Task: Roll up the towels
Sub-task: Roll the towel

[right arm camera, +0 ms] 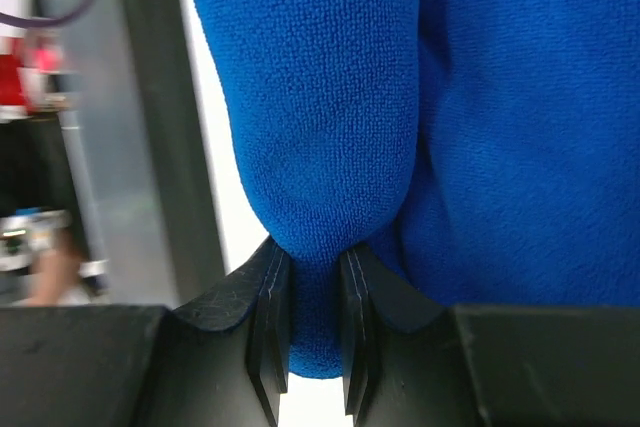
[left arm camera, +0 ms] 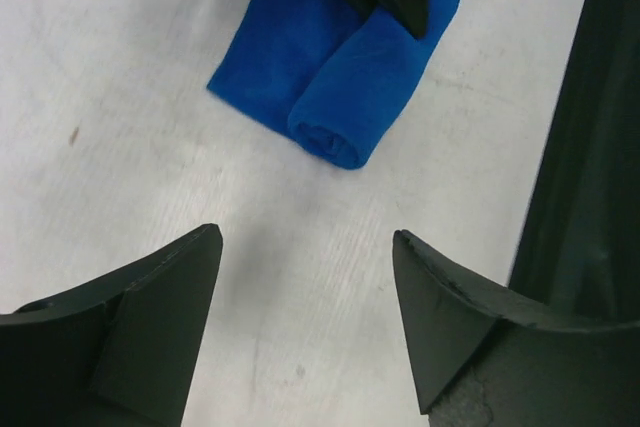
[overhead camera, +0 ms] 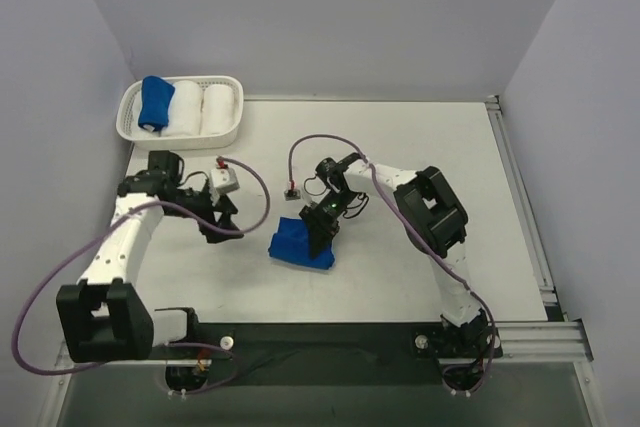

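Note:
A royal-blue towel (overhead camera: 298, 245) lies half rolled on the table in the middle of the top view. It shows in the left wrist view (left arm camera: 330, 77) as a roll beside a flat flap. My right gripper (overhead camera: 322, 225) is shut on the roll's end; the blue cloth (right arm camera: 315, 147) is pinched between its fingers (right arm camera: 268, 317). My left gripper (overhead camera: 222, 219) is open and empty, to the left of the towel, apart from it (left arm camera: 305, 297). A second blue towel, rolled (overhead camera: 155, 103), lies in the white basket (overhead camera: 180, 134).
The basket at the back left also holds two white towel rolls (overhead camera: 200, 107). A small white box (overhead camera: 226, 179) with a cable sits near my left arm. A metal rail (overhead camera: 520, 197) runs along the table's right edge.

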`<move>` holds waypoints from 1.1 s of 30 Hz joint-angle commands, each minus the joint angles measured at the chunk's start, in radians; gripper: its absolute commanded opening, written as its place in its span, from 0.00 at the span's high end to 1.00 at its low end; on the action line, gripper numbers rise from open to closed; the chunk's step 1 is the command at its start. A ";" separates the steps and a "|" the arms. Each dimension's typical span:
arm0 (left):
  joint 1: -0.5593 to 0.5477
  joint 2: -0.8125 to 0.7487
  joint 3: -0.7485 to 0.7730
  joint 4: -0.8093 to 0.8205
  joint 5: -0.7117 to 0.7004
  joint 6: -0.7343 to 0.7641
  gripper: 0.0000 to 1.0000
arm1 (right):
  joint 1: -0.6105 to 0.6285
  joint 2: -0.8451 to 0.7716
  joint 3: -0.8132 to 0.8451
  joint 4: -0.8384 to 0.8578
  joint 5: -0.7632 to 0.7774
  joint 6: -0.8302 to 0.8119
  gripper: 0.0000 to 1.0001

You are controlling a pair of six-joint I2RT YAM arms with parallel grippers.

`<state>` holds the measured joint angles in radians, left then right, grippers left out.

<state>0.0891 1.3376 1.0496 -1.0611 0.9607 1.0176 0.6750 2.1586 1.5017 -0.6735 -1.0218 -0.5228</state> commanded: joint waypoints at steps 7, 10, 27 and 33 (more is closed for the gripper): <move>-0.610 -0.345 -0.368 0.624 -0.410 -0.067 0.13 | -0.017 0.182 0.057 -0.230 -0.149 -0.003 1.00; -0.725 -0.322 -0.414 0.712 -0.503 -0.059 0.13 | -0.029 0.207 0.066 -0.247 -0.165 -0.005 1.00; -0.911 -0.009 -0.412 0.646 -0.571 -0.069 0.60 | -0.061 0.205 0.090 -0.253 -0.120 0.001 0.92; -0.911 0.070 -0.321 0.460 -0.510 -0.157 0.77 | -0.129 0.101 0.141 -0.230 -0.002 0.075 0.50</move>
<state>-0.8101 1.3697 0.7128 -0.3782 0.3691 0.9298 0.6029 2.3451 1.6043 -0.9203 -1.1805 -0.4652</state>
